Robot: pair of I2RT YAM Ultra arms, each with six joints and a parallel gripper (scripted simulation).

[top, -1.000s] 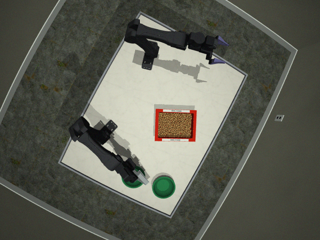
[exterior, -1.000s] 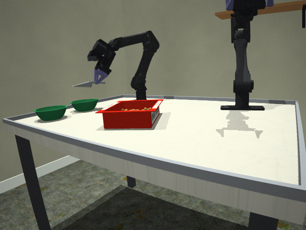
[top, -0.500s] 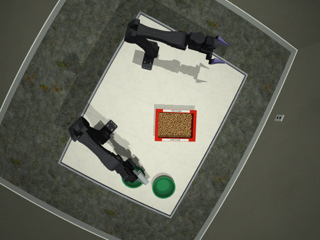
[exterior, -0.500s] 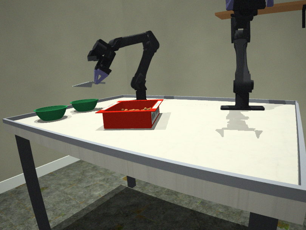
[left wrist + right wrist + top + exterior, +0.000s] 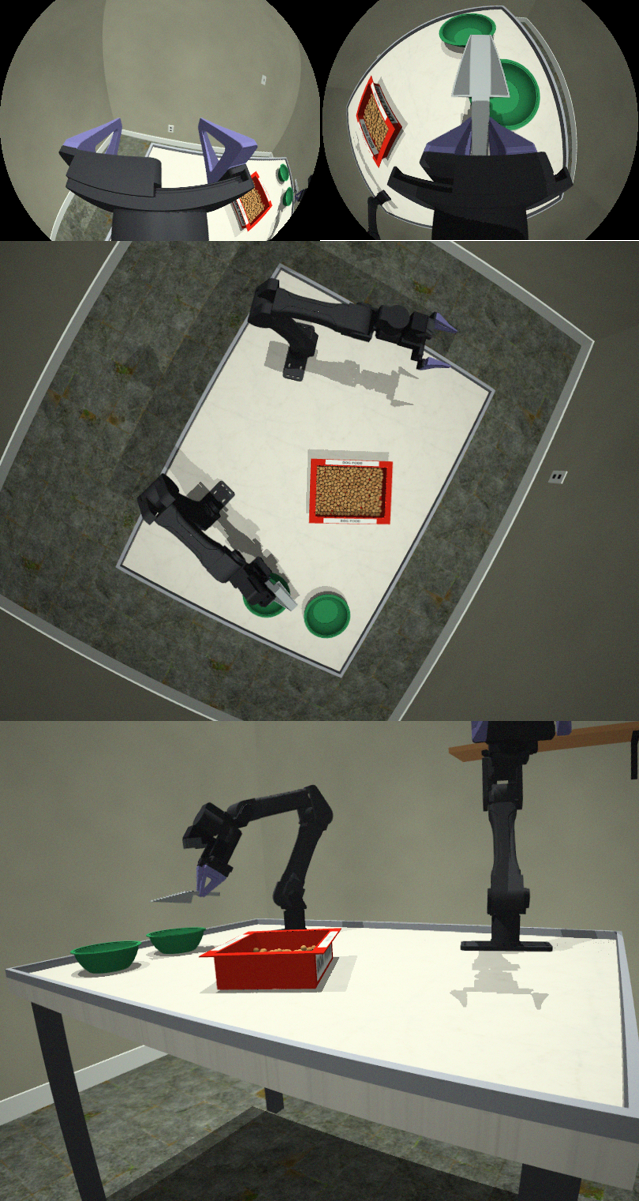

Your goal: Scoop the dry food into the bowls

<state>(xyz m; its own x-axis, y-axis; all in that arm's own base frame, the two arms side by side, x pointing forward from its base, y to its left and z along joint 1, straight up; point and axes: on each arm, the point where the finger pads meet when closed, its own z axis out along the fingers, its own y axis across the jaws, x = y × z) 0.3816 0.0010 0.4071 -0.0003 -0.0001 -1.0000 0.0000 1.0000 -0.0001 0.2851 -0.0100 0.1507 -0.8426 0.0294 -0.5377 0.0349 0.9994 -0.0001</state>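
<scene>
My right gripper (image 5: 269, 587) is shut on the handle of a grey scoop (image 5: 282, 595) and holds it level, high above the green bowls. In the right wrist view the scoop (image 5: 479, 68) looks empty and hangs over the nearer green bowl (image 5: 514, 94), with the second bowl (image 5: 468, 30) beyond it. Both bowls (image 5: 264, 597) (image 5: 326, 614) look empty. The red box (image 5: 350, 490) of brown dry food sits flat in the table's middle. My left gripper (image 5: 437, 343) is open and empty, raised high above the table.
The bowls stand close to the table's raised rim (image 5: 35, 967). The box carries white "DOG FOOD" labels. A wooden shelf (image 5: 547, 742) hangs on the wall behind the left arm. The two arm bases (image 5: 293, 365) (image 5: 219, 494) are bolted to the table.
</scene>
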